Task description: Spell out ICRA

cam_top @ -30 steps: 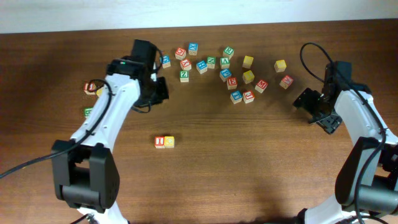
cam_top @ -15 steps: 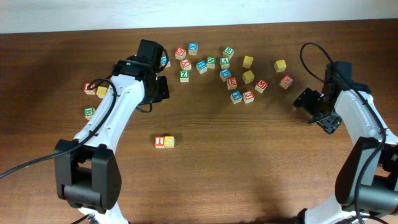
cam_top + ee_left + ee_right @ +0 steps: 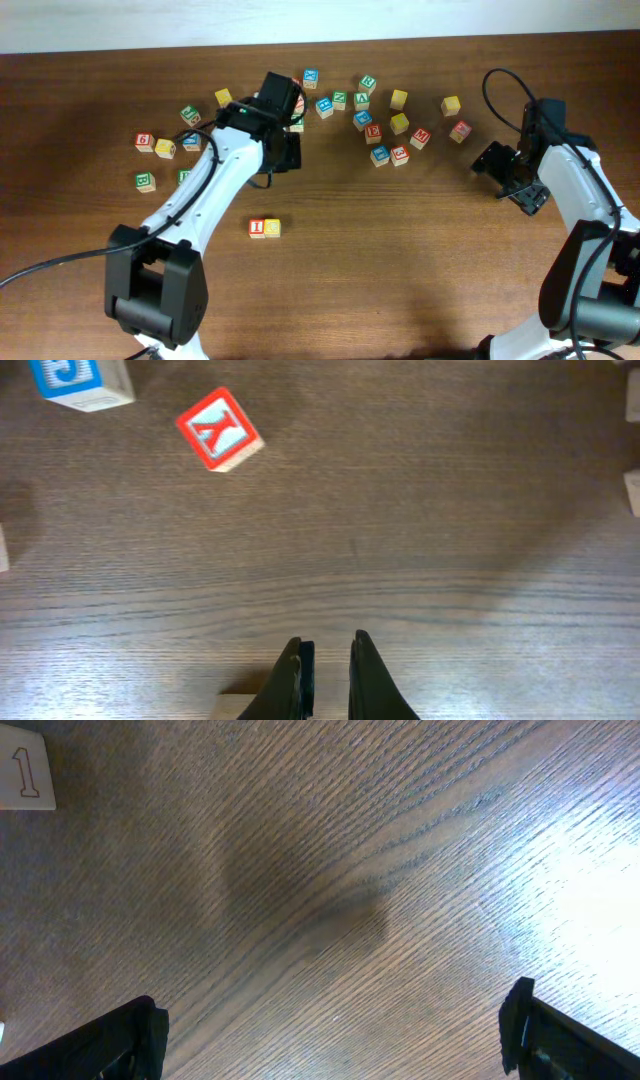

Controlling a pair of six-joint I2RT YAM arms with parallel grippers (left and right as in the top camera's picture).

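Note:
A red I block [image 3: 257, 228] and a yellow C block [image 3: 272, 228] sit side by side on the table's near middle. Other letter blocks [image 3: 372, 131] lie scattered along the back. My left gripper [image 3: 287, 152] hangs over the table just left of that scatter, shut with nothing between its fingers [image 3: 365, 670]. In its wrist view a red block [image 3: 218, 428] and a blue block [image 3: 80, 380] lie ahead, and a pale block edge [image 3: 250, 707] shows beside the left finger. My right gripper [image 3: 512, 178] stands wide open over bare wood at the right, fingers [image 3: 525, 1020] empty.
More blocks lie at the far left, among them a red one [image 3: 145, 142], a yellow one [image 3: 165, 148] and a green one [image 3: 145, 181]. A white block marked 1 [image 3: 25, 775] shows in the right wrist view's top left corner. A yellow block [image 3: 450, 105] sits back right.
My left arm has swung to the right along the back of the table, uncovering blocks at the far left. The I and C blocks and the right arm have not moved.

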